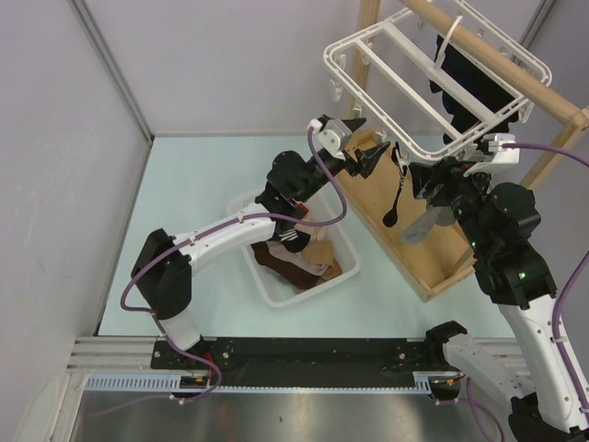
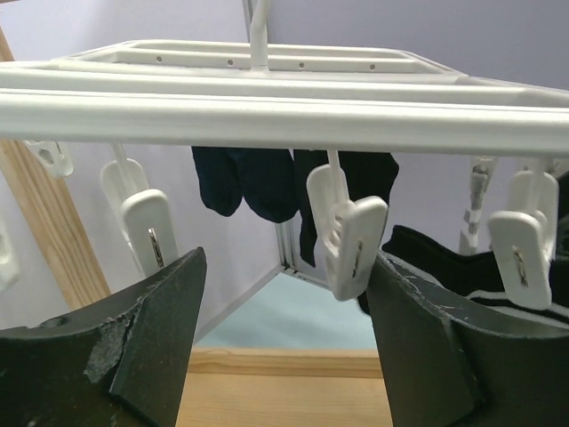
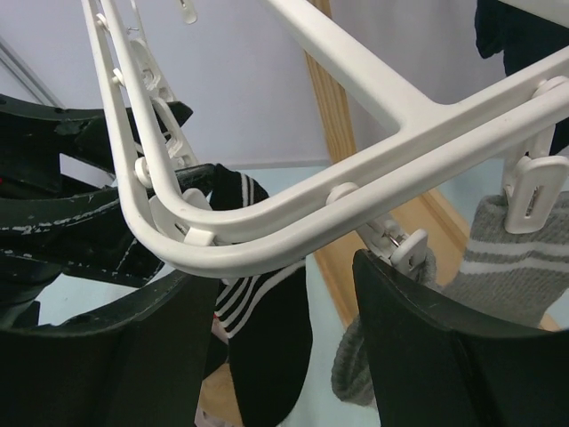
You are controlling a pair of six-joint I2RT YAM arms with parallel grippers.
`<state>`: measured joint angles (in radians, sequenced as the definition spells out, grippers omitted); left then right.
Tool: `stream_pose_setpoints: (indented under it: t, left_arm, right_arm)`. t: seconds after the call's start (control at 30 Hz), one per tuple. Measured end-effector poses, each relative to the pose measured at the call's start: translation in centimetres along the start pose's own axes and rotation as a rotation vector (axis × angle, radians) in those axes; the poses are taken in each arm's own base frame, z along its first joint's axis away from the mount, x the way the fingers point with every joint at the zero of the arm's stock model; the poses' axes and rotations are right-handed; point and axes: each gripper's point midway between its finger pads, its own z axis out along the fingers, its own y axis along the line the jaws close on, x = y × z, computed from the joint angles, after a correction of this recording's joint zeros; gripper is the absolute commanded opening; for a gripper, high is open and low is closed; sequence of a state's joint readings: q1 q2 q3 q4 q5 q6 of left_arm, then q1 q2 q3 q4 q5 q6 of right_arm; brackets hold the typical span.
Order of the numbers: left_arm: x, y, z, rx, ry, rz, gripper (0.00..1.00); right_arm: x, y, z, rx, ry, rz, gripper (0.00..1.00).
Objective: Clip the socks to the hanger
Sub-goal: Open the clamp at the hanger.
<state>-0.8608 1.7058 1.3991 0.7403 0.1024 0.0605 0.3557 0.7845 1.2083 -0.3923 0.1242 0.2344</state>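
Hanging from hanger [image 2: 267, 120]: black striped sock [image 3: 267, 329], grey sock [image 3: 524, 258]. Left gripper [image 2: 289, 267] released, astride a clip [image 2: 351, 236]; right gripper [image 3: 284, 276] released beneath hanger corner

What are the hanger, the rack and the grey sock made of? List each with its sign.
Hanger: probably plastic, smooth and slightly glossy white, with rounded moulded rails.
Rack: wood, pale tan and matt, with faint grain.
Grey sock: knitted fabric, ribbed with white stripes, hanging limp.
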Motion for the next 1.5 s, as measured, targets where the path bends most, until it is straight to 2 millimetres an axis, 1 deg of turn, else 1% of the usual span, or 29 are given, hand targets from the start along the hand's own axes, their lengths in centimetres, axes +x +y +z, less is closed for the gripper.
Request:
stream_pose_setpoints:
  t: [0.07,0.1,0.17,0.27,0.3,0.37,0.4,0.43,0.47,0.53,0.57,0.77,0.9,1.1,1.37,1.5]
  left_arm:
    - [0.0,0.1,0.5,-0.002,-0.004,0.001,0.71]
    - [-0.1,0.1,0.6,-0.002,-0.007,0.0,0.67]
    - [-0.5,0.1,1.0,-0.002,-0.018,0.001,0.63]
    - [-1.1,0.1,1.1,0.005,-0.031,0.001,0.53]
    - [-1.1,0.0,1.2,0.006,-0.033,0.0,0.46]
    - [-1.1,-0.1,1.2,0.01,-0.033,-0.001,0.39]
    - [-1.1,-0.1,1.2,0.013,-0.032,-0.003,0.33]
    - [-1.0,-0.1,1.2,0.013,-0.031,-0.004,0.3]
    - [-1.0,-0.1,1.2,0.013,-0.031,-0.003,0.24]
    - [-1.0,-0.2,1.2,0.015,-0.031,-0.003,0.19]
    - [-1.0,-0.2,1.2,0.016,-0.031,-0.003,0.14]
    - [-0.3,-0.4,0.9,0.019,-0.014,0.009,0.04]
    - [0.1,-0.6,0.5,0.024,0.004,0.021,0.0]
    - [-0.2,-0.8,-0.1,0.031,0.018,0.039,0.0]
    - [-0.8,-1.5,-0.3,0.044,0.021,0.058,0.01]
    - [-0.8,-2.1,-0.4,0.053,0.029,0.06,0.04]
  right_arm:
    - [0.0,0.0,0.0,0.0,0.0,0.0,0.66]
    - [0.0,0.0,0.0,0.0,0.0,0.001,0.66]
    - [0.0,0.0,0.0,0.0,-0.001,0.001,0.66]
    - [-0.1,0.0,-0.1,0.0,-0.003,0.002,0.66]
    - [-0.1,0.0,-0.1,0.0,-0.004,0.002,0.66]
    - [-0.2,0.0,-0.3,-0.002,-0.008,0.008,0.66]
    - [-0.3,0.1,-0.3,-0.003,-0.01,0.01,0.66]
    - [-0.3,0.1,-0.4,-0.004,-0.012,0.011,0.66]
    - [-0.4,0.1,-0.4,-0.004,-0.014,0.014,0.66]
    - [-0.4,0.2,-0.5,-0.011,-0.014,0.018,0.66]
    - [-0.4,0.3,-0.5,-0.014,-0.015,0.021,0.66]
    - [-0.7,0.8,-1.1,-0.04,-0.023,0.028,0.67]
    - [-0.9,1.2,-1.4,-0.064,-0.027,0.029,0.66]
    - [-2.0,2.5,-2.4,-0.139,-0.06,0.041,0.66]
    - [-3.3,6.3,-3.6,-0.346,-0.091,0.063,0.66]
    - [-3.5,8.0,-4.0,-0.444,-0.086,0.07,0.66]
